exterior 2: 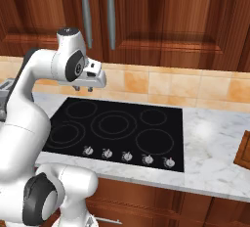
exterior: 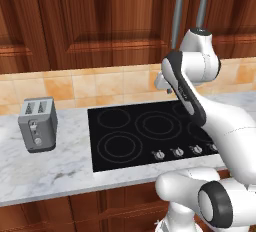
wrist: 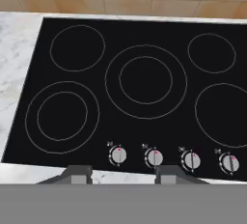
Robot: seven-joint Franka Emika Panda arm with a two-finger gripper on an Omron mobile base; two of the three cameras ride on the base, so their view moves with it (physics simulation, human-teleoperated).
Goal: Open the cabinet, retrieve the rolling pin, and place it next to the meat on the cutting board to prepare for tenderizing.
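So the arm's hand hangs above the front edge of the stovetop, pointing down at it. In the hand view the two fingertips stand apart with nothing between them, so the jaws are released and empty. Below them sit the stovetop's burner rings and a row of five knobs along its front edge. The cabinet hangs on the wall right behind the arm, both doors shut, with its two grey bar handles side by side. A toaster stands on the marble table, left of the stovetop. A corner of the cutting board peeks in at the far right edge.
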